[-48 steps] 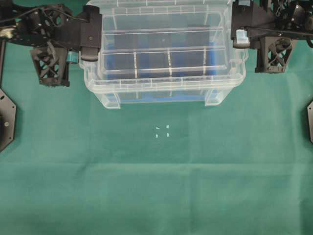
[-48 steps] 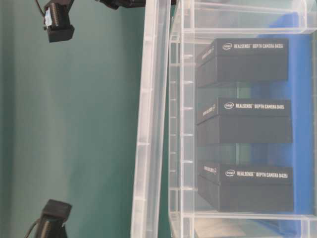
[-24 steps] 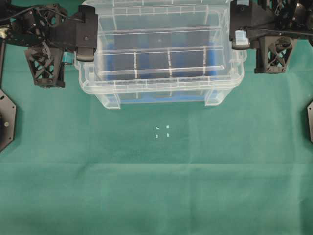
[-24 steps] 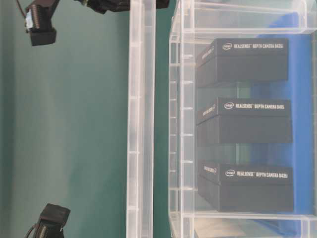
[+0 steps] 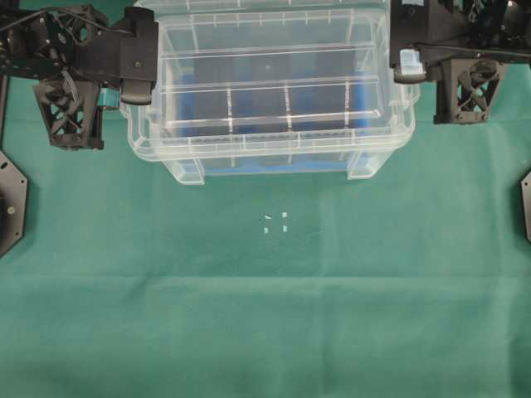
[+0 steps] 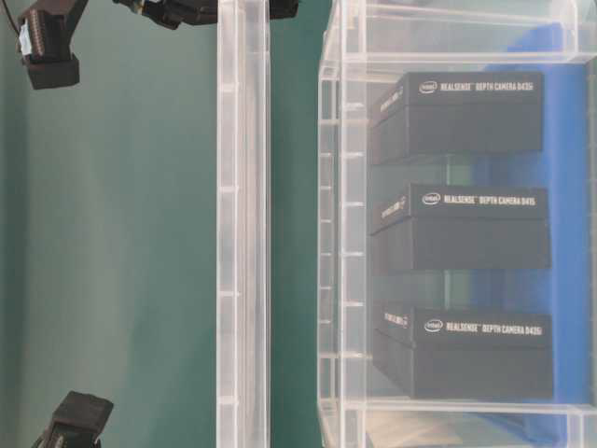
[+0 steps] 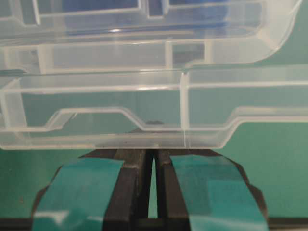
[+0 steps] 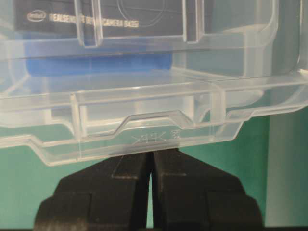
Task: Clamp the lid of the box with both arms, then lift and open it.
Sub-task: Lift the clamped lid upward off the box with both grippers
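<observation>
The clear lid (image 5: 265, 83) hangs level above the box (image 5: 274, 164), held at both short ends. In the table-level view the lid (image 6: 242, 233) stands apart from the box (image 6: 340, 233) with a green gap between them. My left gripper (image 5: 137, 76), with teal tape, is shut under the lid's left end; in the left wrist view the lid's rim lies over the closed fingertips. My right gripper (image 5: 406, 66) is shut under the right end; in the right wrist view the lid's rim lies over the closed fingertips. Three black blocks (image 6: 457, 229) stand in the box on the blue floor.
Green cloth (image 5: 265, 315) covers the table. Small white tape marks (image 5: 275, 222) lie in front of the box. Black arm bases sit at the left edge (image 5: 10, 199) and at the right edge (image 5: 525, 203).
The lid has risen away from the box and levelled out. Its left end and my left arm have moved up and outward. The gap between lid and box has widened.
</observation>
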You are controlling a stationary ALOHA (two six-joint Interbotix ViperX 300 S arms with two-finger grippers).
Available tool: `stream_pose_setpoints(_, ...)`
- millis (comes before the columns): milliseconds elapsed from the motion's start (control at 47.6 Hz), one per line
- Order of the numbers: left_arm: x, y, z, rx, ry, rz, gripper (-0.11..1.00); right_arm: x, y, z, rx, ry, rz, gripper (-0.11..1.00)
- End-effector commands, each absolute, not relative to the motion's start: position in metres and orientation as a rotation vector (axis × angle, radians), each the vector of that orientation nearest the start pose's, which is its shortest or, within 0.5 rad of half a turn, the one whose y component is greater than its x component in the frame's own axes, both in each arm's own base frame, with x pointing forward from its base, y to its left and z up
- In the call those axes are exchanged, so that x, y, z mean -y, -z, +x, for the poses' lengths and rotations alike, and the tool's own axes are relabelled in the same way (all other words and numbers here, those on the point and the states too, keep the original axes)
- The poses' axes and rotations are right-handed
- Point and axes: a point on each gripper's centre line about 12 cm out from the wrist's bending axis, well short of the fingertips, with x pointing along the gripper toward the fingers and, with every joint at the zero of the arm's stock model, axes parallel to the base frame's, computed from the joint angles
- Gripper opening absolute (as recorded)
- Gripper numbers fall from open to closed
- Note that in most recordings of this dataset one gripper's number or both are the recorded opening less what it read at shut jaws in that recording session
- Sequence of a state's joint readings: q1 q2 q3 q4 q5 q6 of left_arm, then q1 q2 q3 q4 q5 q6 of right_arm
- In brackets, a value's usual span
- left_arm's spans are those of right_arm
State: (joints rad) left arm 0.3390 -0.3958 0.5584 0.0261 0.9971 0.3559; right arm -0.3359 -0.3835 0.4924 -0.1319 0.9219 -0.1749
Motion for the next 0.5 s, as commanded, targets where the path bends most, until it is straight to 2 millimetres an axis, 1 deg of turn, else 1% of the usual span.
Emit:
stream_pose_setpoints(0, -0.089, -0.297, 0.28, -1.095, -0.101, 0.16, 0.01, 0.094, -0.323, 0.298, -0.962, 0.233, -0.127, 0.0)
stream_pose_setpoints(189, -0.079, -0.295, 0.279, -1.119, -0.091, 0.13, 0.01, 0.082, -0.322, 0.3, -0.966, 0.224, -0.1, 0.0)
stream_pose_setpoints(273, -0.07, -0.295, 0.281, -1.12, -0.07, 0.134, 0.01, 0.076, -0.322, 0.3, -0.973, 0.218, -0.091, 0.0)
stream_pose_setpoints(483, -0.051, -0.294, 0.284, -1.117, -0.046, 0.122, 0.01, 0.051, -0.324, 0.302, -0.969, 0.188, -0.111, 0.0)
